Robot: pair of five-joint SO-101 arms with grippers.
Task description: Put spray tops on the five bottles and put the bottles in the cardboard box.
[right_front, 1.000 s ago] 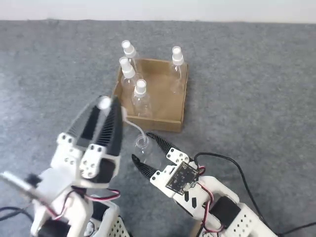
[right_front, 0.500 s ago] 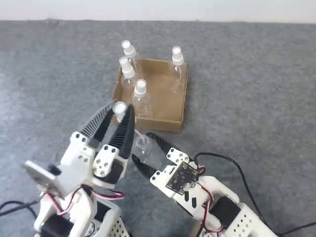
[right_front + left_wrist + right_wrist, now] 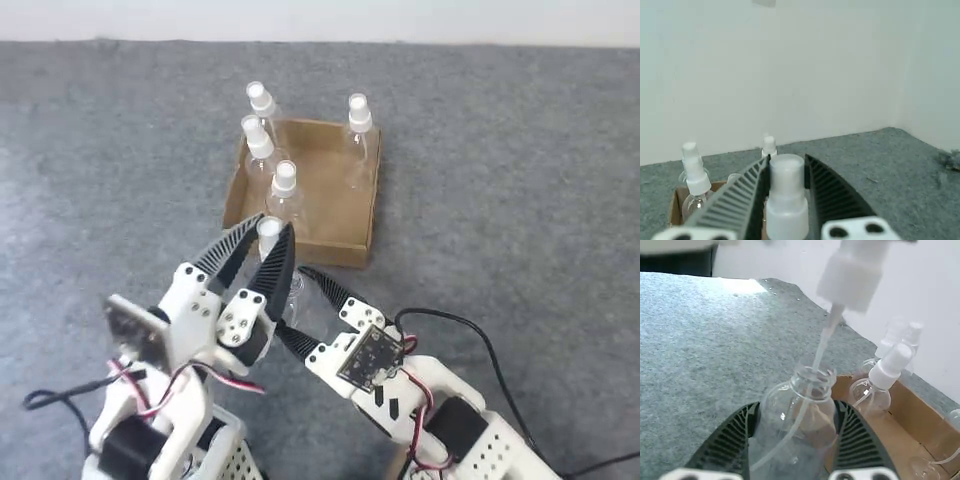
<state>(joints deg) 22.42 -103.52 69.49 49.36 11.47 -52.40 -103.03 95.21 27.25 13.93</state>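
Note:
My left gripper [image 3: 270, 227] is shut on a white spray top [image 3: 786, 200], held just above an open clear bottle [image 3: 800, 425]. The top's thin tube [image 3: 822, 347] runs down through the bottle's neck. The right gripper [image 3: 796, 410] is shut on that bottle, one finger on each side, on the carpet just in front of the cardboard box [image 3: 340, 195]. In the high view the left gripper hides most of the bottle. Several bottles with spray tops stand at the box: one near its front [image 3: 285, 185], two at its left back [image 3: 258, 140], one at the back right [image 3: 359, 118].
Grey carpet [image 3: 500, 200] covers the table all round, with free room right and left of the box. A black cable [image 3: 480, 340] loops beside the right arm's base. A pale wall rises behind.
The left gripper has carried the spray top to the right, from beside the box's left front corner to above the bottle. The tube now enters the neck. The right arm has kept still.

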